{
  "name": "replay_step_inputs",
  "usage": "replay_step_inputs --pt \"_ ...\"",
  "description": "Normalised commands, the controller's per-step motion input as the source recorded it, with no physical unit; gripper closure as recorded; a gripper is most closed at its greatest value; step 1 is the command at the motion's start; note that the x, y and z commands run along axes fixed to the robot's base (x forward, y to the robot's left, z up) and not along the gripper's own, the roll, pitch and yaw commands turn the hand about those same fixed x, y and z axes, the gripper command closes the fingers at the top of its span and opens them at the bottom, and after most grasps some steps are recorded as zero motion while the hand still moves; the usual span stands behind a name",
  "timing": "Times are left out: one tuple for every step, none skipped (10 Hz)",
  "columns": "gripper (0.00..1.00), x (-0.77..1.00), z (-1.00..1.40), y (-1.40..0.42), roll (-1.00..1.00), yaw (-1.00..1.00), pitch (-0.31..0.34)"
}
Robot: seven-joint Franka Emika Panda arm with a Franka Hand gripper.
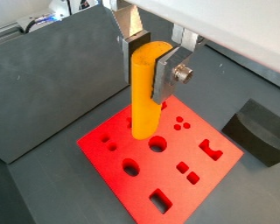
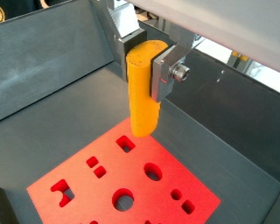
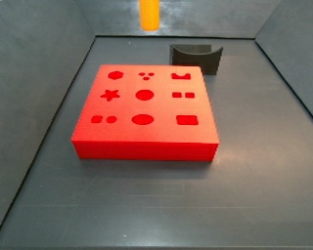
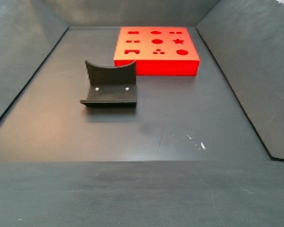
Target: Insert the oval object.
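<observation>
The grey floor (image 3: 146, 205) carries a red block (image 3: 144, 112) with shaped holes; the dark fixture (image 4: 110, 85) stands close beside it. High above the block, the gripper (image 1: 152, 63) clamps the upper part of the peg (image 1: 146, 96), hanging upright, its lower end clear of the holes in both wrist views.

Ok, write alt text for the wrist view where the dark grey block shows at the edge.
The gripper holds the oval object, a long orange-yellow peg, upright between its silver fingers, hanging above the red block with its many shaped holes. A dark grey curved block sits on the dark floor beside the red block.
</observation>
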Motion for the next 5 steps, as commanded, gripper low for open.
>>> replay_step_inputs --pt "1.00 0.00 -0.24 0.00 0.00 -0.29 -0.033" --pt "1.00 0.03 -0.38 -0.08 0.11 -0.72 0.000" --pt "1.00 0.00 -0.53 -0.11 0.10 -0.98 0.000" --pt "1.00 0.11 -0.65 -0.11 0.12 -0.91 -0.037" --pt "1.00 0.07 -0.65 -0.12 0.12 -0.93 -0.056"
